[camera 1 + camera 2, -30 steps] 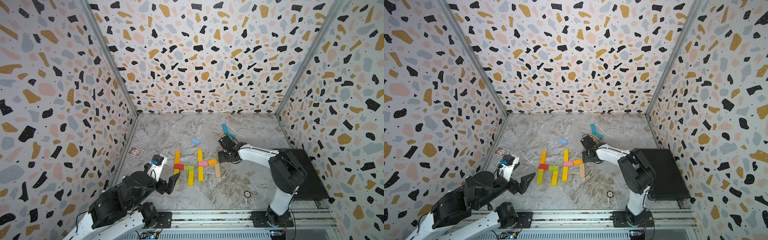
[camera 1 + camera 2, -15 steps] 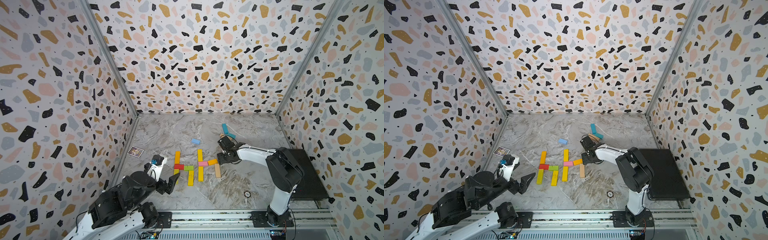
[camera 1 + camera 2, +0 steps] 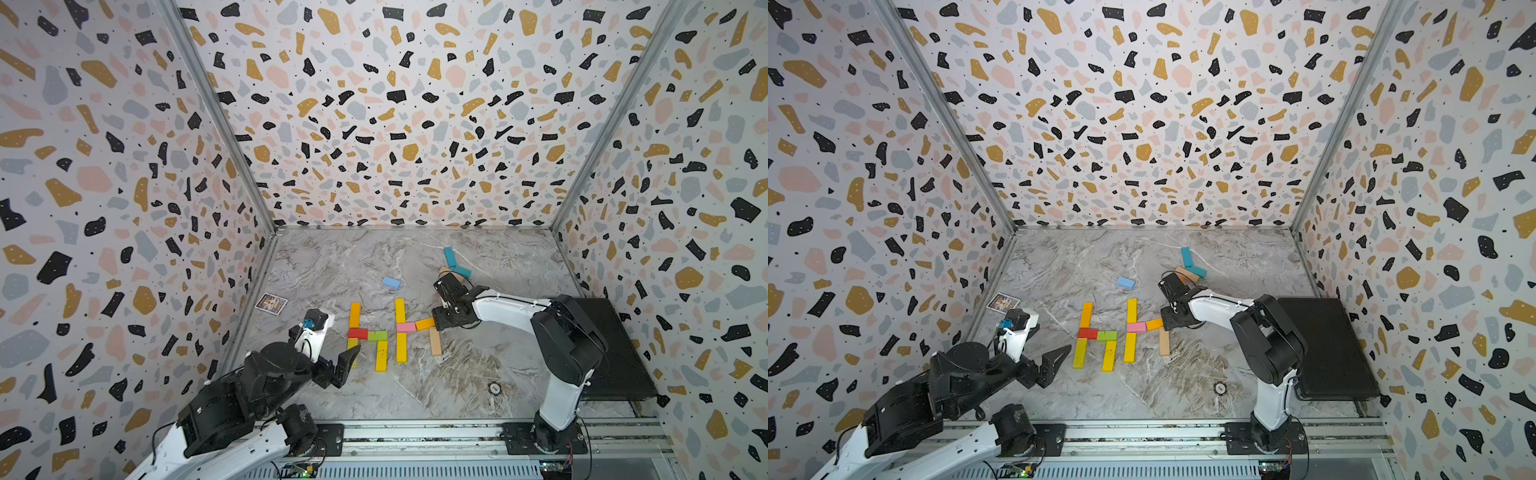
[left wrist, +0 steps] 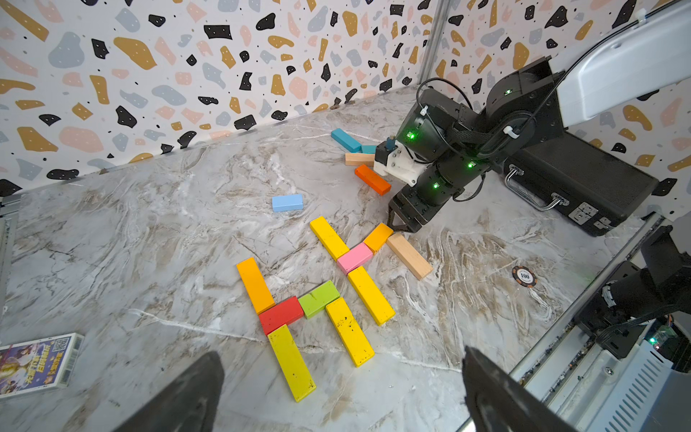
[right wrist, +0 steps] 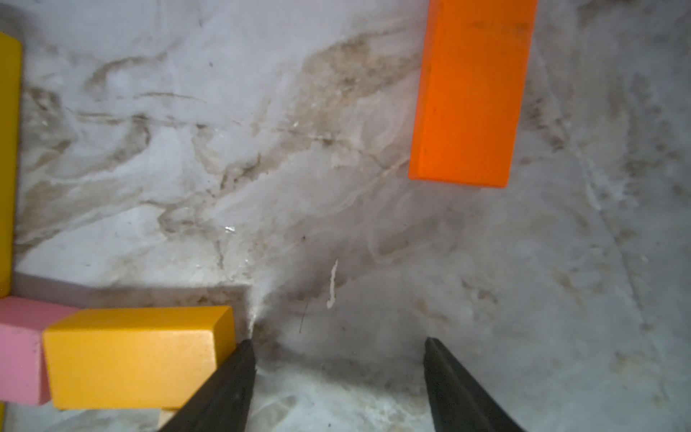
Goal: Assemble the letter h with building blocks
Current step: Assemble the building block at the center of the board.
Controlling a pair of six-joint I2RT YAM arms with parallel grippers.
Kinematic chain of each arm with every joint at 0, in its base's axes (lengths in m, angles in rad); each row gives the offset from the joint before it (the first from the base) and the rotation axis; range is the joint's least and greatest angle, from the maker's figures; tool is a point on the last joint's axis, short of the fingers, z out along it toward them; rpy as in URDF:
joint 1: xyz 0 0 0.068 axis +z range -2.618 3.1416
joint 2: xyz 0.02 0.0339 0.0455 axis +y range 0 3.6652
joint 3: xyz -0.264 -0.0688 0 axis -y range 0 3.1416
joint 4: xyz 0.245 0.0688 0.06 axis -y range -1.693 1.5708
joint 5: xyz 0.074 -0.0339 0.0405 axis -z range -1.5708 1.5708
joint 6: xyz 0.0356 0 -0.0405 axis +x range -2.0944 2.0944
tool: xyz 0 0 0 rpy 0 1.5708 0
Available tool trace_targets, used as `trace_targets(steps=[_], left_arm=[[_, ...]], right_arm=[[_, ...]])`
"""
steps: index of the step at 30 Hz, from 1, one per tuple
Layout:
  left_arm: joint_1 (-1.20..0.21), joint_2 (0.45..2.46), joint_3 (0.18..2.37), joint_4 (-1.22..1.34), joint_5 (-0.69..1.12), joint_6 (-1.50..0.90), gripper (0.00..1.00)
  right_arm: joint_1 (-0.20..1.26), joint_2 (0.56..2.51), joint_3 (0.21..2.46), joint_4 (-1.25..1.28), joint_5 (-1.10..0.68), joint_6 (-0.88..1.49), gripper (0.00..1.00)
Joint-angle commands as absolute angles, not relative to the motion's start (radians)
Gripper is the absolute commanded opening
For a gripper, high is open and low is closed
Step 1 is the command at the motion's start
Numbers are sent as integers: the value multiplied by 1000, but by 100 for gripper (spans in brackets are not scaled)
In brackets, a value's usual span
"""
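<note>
Inside terrazzo walls, on the marble table [image 3: 457,386], the right gripper [image 5: 336,342], half-open and empty, has dropped in beside the short amber block [image 5: 131,355] of the mid-table h, likely to square its bridge; the left gripper [image 4: 342,355] waits wide open.

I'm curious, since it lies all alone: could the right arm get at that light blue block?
Probably yes. The light blue block lies flat with bare table around it, and the right hand, open and empty, is close by at the short orange-yellow block. Nothing tall stands between them.
</note>
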State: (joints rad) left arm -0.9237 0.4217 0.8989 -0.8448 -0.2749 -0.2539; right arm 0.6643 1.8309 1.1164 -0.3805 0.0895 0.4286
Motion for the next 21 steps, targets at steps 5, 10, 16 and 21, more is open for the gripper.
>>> trace_targets(steps=[5,10,16,21], left_arm=[[-915,433,890,-805,-290,-243,99],[-912,437,891,-804,-290,-244,99],[-908,441,891,-807,-287,-244,99],[-907,443,892,-807,-285,-244,99]], right_arm=[[679,1811,1107,-384,81,424,73],[683,1807,1105,-385,80,431,73],[684,1785,1096,-392,126,452,74],[681,1685,1060,-396,230,488,75]])
